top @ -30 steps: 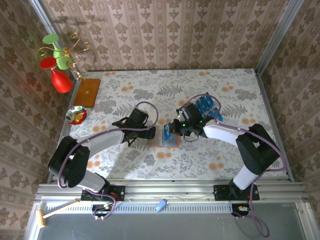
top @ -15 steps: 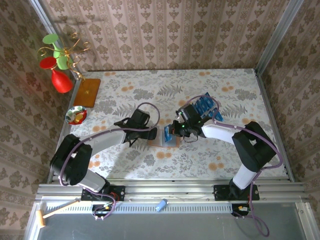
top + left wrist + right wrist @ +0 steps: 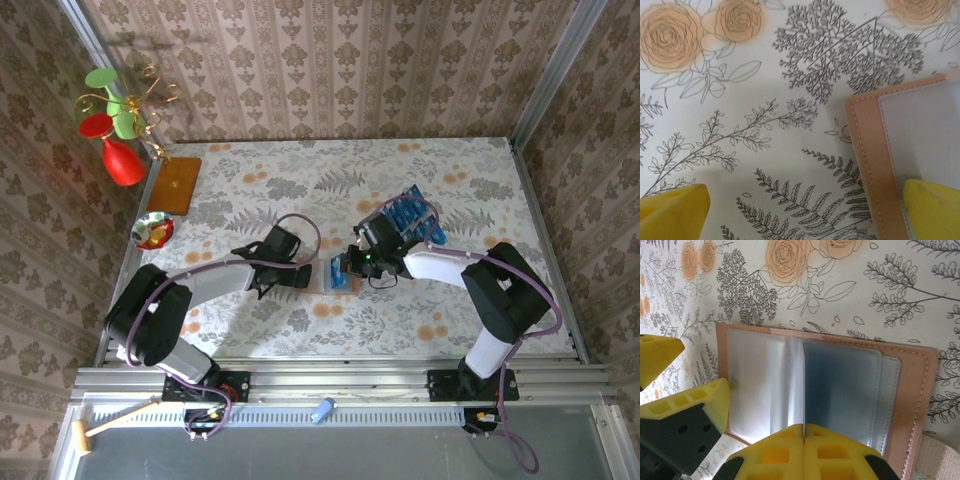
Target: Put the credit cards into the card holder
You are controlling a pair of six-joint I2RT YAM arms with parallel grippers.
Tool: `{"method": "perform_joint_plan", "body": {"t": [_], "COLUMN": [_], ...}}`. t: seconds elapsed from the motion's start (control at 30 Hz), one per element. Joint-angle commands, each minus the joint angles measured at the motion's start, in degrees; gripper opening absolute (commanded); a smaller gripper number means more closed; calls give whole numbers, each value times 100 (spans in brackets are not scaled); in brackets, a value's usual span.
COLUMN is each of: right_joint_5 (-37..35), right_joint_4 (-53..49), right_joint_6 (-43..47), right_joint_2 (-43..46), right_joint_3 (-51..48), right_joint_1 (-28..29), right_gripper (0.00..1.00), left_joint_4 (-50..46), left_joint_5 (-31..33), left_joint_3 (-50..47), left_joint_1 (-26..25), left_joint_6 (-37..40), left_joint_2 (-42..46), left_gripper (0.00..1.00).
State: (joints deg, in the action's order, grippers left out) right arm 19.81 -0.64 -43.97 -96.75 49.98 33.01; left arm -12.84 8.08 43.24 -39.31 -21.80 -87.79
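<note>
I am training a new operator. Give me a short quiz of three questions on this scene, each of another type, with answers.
1. True or false: the card holder is folded shut.
2. The right gripper is shut. How does the left gripper stand? A) open, one finger over the card holder B) shut on a card C) shut on nothing
3. Fill in: the stack of credit cards lies on the ____ arm's side of the table.
Key: 1 false; 2 A; 3 right.

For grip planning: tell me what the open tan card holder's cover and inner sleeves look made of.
Tan stitched cover of the card holder: probably leather or imitation, matte, with a stitched seam along its edge. Translucent inner sleeves: seemingly thin glossy plastic, catching glare.
</note>
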Motion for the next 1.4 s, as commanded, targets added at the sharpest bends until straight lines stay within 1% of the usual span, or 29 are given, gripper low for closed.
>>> {"method": "perform_joint_plan", "body": {"t": [0.0,0.27,0.5,0.67,0.97,1.13,1.37], "right_joint_5": [-3,83,263,360,512,524,488], "right_joint_4": [109,220,486,511,834,968,987], "right_joint_6": [-68,-67,-55,-91,-308,-376,-359], "right_joint_2": [-27,26,331,396,15,-167,-205], "right_joint_3": [-140,-279,-295,-213,-103,-105,-185], "right_joint_1": [-65,-146,-161,-155,-54,4,-5], "right_gripper": [0,0,0,0,0,0,0], "left_joint_4": [52,124,122,-28,-281,-184,-53], "left_joint_5": [135,135,168,168,16,-144,-63], "left_joint_3": [-112,-303,-343,-148,327,430,330], "left_joint_1": [-21,-21,-16,-18,-20,-111,-334], "left_joint_6": [-15,-109,-108,-51,22,-4,-37], "left_joint_2": [-75,-24,32,194,545,375,21], "left_gripper": [100,100,100,100,100,100,100]}}
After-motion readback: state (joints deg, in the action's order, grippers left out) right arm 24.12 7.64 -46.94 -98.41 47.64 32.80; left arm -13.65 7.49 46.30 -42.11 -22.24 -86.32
